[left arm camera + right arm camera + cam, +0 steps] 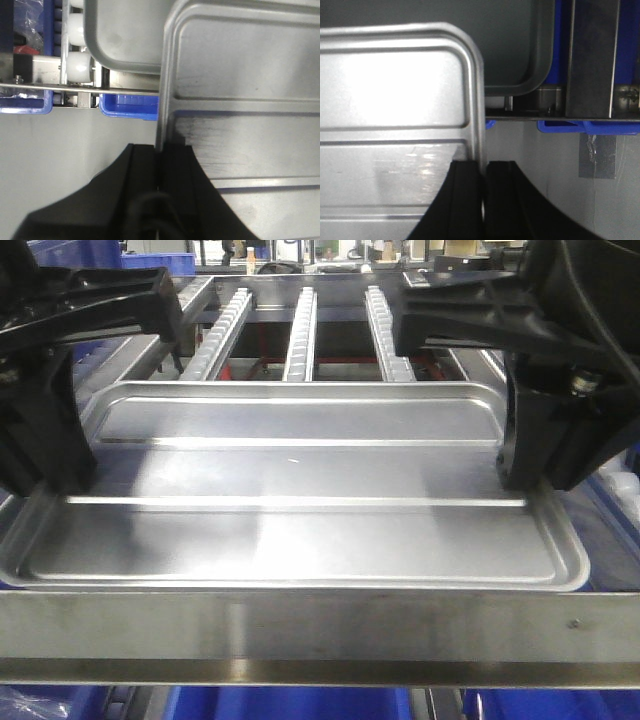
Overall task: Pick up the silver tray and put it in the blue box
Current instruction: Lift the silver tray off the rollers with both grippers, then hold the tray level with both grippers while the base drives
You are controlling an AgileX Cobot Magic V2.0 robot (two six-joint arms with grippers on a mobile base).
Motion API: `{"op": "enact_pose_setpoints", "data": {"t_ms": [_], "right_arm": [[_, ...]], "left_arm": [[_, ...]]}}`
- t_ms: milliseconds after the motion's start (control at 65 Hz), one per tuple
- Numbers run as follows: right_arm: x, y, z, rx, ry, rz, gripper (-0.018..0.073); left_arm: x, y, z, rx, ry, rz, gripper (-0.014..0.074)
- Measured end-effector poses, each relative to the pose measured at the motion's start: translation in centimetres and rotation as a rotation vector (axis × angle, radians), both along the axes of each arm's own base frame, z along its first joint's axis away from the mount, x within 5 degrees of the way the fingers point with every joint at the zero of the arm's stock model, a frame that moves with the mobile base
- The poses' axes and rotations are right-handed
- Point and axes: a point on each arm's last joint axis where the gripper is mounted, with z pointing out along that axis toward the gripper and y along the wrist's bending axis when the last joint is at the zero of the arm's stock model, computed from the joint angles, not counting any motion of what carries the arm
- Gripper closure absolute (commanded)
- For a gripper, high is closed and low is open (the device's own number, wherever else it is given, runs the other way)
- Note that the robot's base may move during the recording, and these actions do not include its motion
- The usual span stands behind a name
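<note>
The silver tray [300, 475] fills the middle of the front view, held level between both arms. My left gripper [45, 480] is shut on its left rim, and my right gripper [530, 475] is shut on its right rim. In the left wrist view the tray [240, 100] has its rim pinched between the black fingers of the left gripper [160, 147]. The right wrist view shows the tray [395, 100] with its edge inside the right gripper [484, 162]. Part of a blue box [290, 705] shows below the front rail; its inside is hidden.
A steel rail [320, 625] crosses in front of the tray. Behind it run roller tracks [300, 335]. Another tray [125, 40] lies on white rollers [77, 67] beneath. Blue bins [130, 107] [590, 127] sit under the frame, over grey floor [65, 150].
</note>
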Motion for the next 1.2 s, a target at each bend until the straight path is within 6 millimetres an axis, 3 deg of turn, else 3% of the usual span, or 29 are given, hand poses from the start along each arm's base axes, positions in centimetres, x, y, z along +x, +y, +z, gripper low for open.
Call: {"op": "enact_pose_setpoints", "data": {"t_ms": [1199], "right_arm": [[-0.05,-0.09,-0.04,-0.009,0.007,-0.004,0.0489]], "left_arm": [[0.02,-0.07,0.01,-0.008,-0.004,-0.003,0.0700]]}}
